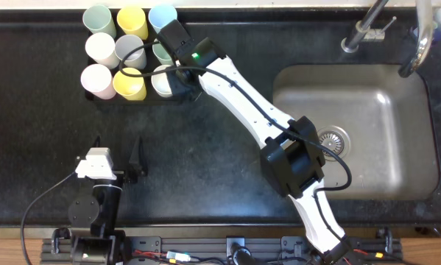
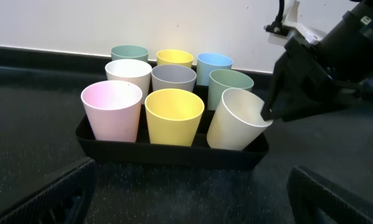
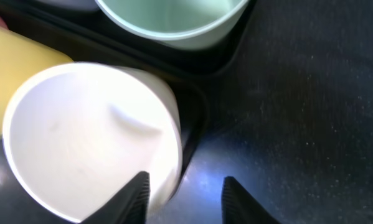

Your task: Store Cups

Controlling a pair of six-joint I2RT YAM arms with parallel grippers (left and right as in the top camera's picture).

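- The cream cup point(image 2: 236, 121) is seated tilted in the tray's point(image 2: 174, 155) corner.
- The right claw point(image 3: 185, 182) is parted astride its rim.
- The left claw point(image 1: 118, 145) is held open, empty.

No legible print, label, number or sign anywhere: none on the cups point(image 2: 174, 115), none on the black tray point(image 2: 174, 157) under them, none on the dark worktop point(image 2: 37, 124), near or far, left or right.
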